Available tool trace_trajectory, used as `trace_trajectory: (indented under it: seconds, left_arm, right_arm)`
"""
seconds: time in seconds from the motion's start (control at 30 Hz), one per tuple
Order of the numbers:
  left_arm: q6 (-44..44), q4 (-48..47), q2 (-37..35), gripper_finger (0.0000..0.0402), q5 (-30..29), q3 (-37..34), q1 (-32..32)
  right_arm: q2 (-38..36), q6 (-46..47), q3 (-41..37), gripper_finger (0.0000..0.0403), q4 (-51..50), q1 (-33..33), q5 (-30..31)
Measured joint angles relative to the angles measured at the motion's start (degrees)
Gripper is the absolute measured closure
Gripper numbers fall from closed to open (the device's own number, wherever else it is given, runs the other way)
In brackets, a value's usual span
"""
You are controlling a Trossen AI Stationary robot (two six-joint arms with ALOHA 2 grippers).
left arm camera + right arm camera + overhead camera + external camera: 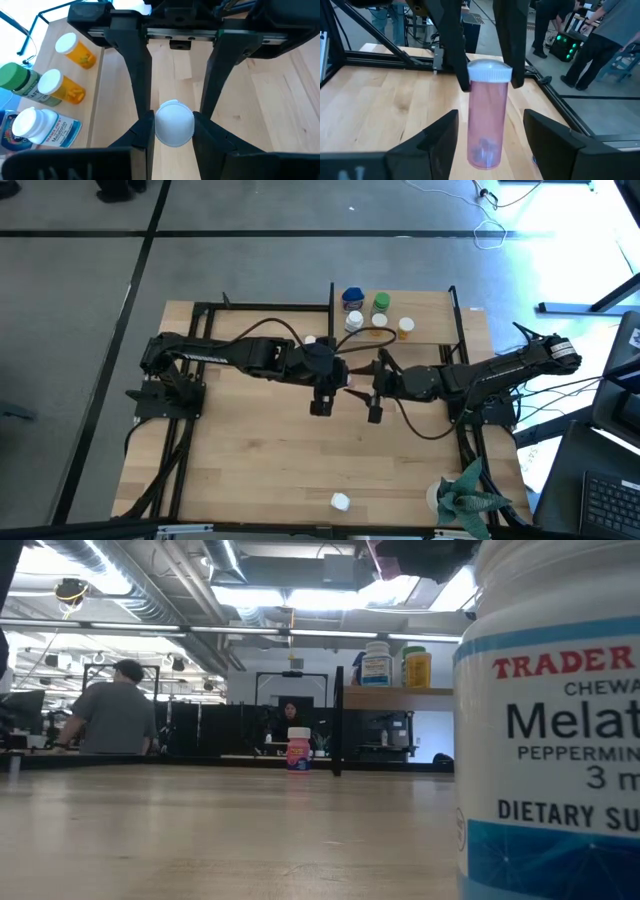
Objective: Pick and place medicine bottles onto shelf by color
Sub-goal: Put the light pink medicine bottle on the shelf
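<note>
While clamped by left end effector (172, 131), pink bottle (487, 117) upright.

A white melatonin bottle (550, 740) is looming at the table's (200, 830) near edge, a pink bottle (298, 750) standing at the far edge, five bottles (378, 664) sitting on the shelf (400, 698).
</note>
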Motion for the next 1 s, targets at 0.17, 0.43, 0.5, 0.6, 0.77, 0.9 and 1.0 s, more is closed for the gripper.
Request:
trace_trajectory:
  seconds: [0.17,0.43,0.5,0.6,0.77,0.9,1.0]
  left_arm:
    - [-0.32,-0.03,0.01,0.0314,0.0,0.0,0.0]
    - [-0.44,-0.04,0.01,0.0298,-0.76,0.0,0.0]
    - [-0.86,-0.04,0.01,0.029,-1.46,0.0,0.0]
    - [-1.4,-0.07,0.01,0.0279,-2.01,0.0,0.07]
    - [-1.42,-0.07,0.01,0.0267,-2.05,0.0,0.11]
    - [-1.42,-0.07,0.01,0.0263,-2.1,0.0,0.11]
    - [-1.42,-0.07,0.01,0.0263,-2.1,0.0,0.11]
  right_arm:
    - [0.0,-0.08,0.0,0.0213,-0.04,0.0,0.0]
    - [0.0,-0.08,0.0,0.0262,-0.11,0.0,0.0]
    - [0.0,-0.08,0.0,0.0273,-0.12,0.0,0.1]
    - [0.0,-0.88,0.0,0.0288,-0.11,0.0,0.12]
    - [0.0,-1.34,0.0,0.0301,-0.09,0.0,0.14]
    - [0.0,-1.34,0.0,0.03,-0.11,0.0,0.12]
    - [0.0,-1.34,0.0,0.03,-0.11,0.0,0.11]
